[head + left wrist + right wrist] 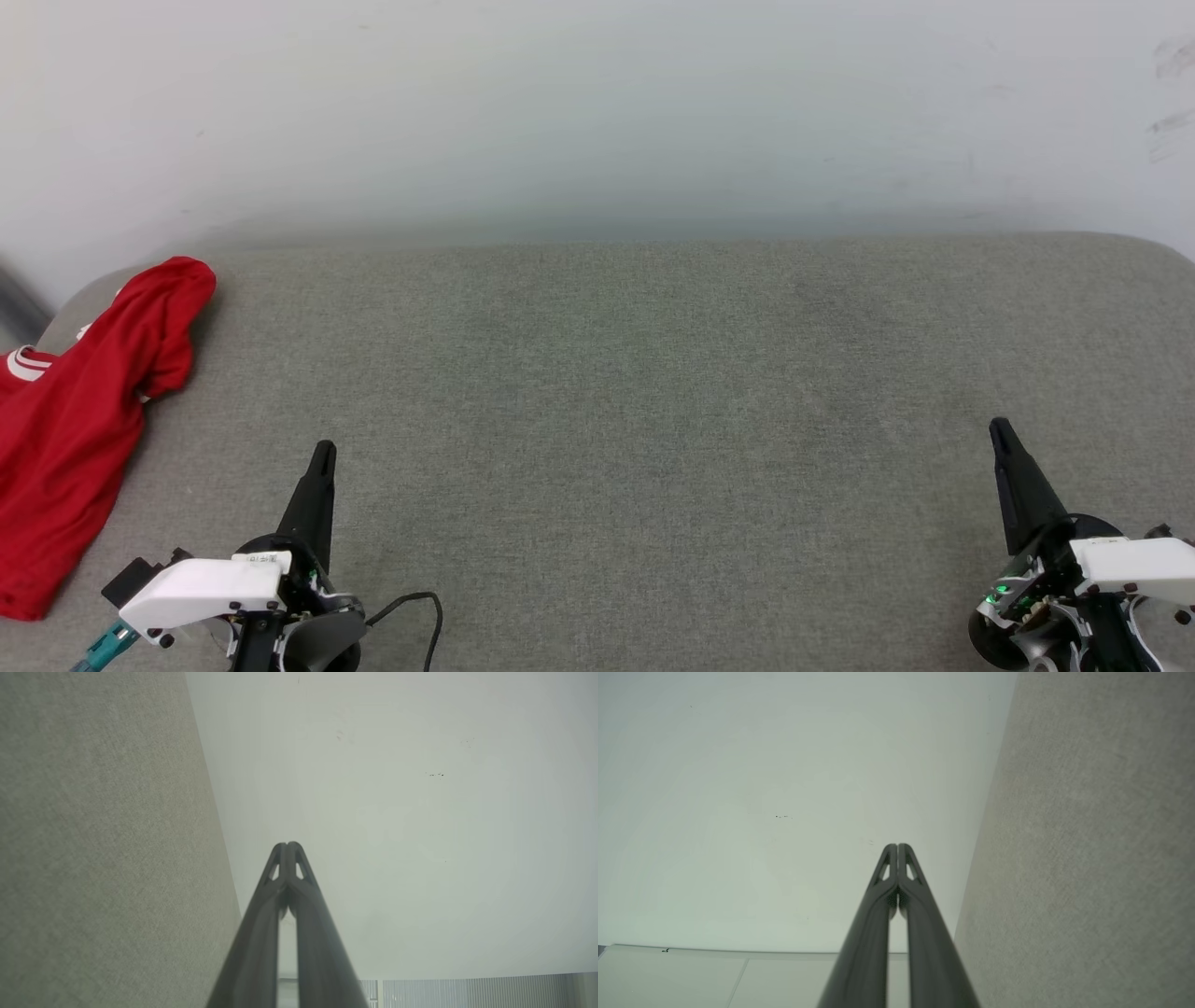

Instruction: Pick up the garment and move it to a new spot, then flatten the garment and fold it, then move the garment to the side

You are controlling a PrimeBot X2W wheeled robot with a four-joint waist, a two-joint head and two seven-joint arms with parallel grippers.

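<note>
Near the front, the left hand [323, 454] and right hand [999, 430] hover empty, fingers pressed together, seemingly parked before any reach. The garment [84, 420] lies crumpled along the left edge of the grey upholstered surface [653, 392], not yet picked up.

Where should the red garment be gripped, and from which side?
Probably the raised, bunched fold at the far end of the garment, pinched by the left tool coming from above and from the middle of the grey surface. That hump stands up, while the rest lies flatter, partly out of view. The tool is shut, so open it first.
</note>
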